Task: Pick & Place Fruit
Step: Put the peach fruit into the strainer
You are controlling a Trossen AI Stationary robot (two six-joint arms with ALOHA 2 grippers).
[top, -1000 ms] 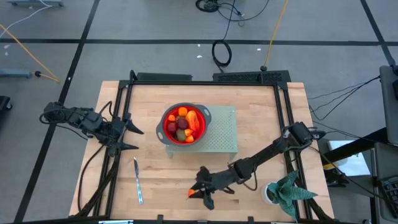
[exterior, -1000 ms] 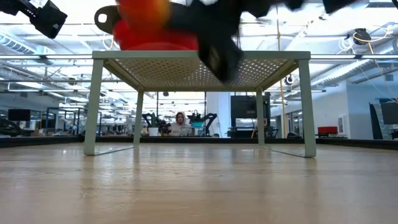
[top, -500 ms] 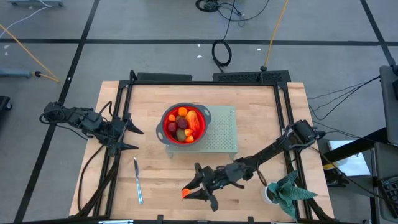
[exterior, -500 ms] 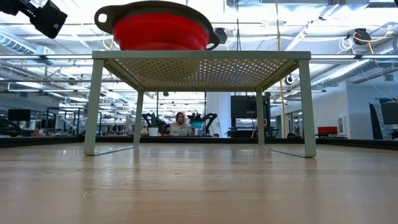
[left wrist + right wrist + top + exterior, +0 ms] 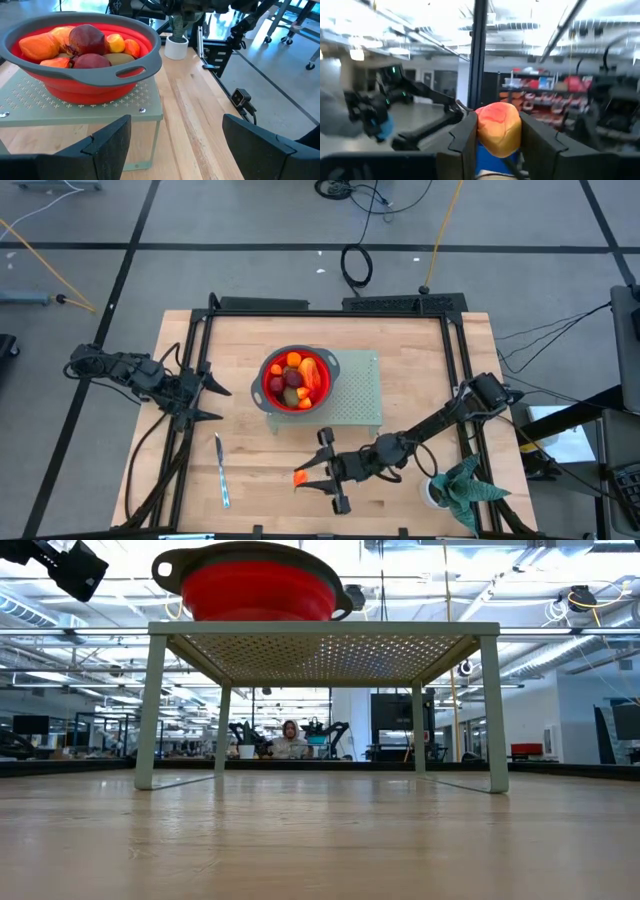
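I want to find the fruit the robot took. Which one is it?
Start at the red bowl on the green stand, then look toward the table's front edge. There the right gripper pinches a small orange fruit. It's the only fruit outside the bowl.

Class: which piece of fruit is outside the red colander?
The small orange fruit clamped in the right gripper, above the table's front; all others lie in the colander.
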